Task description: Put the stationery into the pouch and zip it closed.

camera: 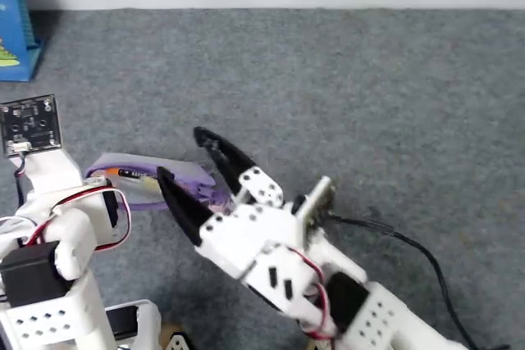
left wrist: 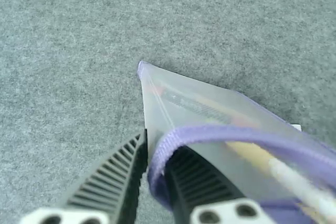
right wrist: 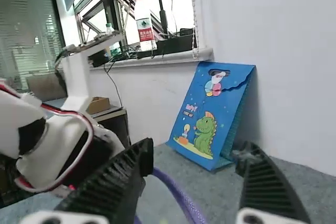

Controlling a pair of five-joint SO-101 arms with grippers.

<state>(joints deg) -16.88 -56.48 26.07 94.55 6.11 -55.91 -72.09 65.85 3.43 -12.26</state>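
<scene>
White arms, black ribbed fingers, red-and-black cables.

We see a frosted, translucent pouch edged in purple, and the stationery inside shows through in yellow, white and a dark stripe. The table is a flecked grey. The left gripper and the right gripper have black ribbed fingers on white bodies, with red and white wires. The gift bag is blue with a green dinosaur.

Wide passage over grey mat beyond pouch; gift bag against wall.
</scene>
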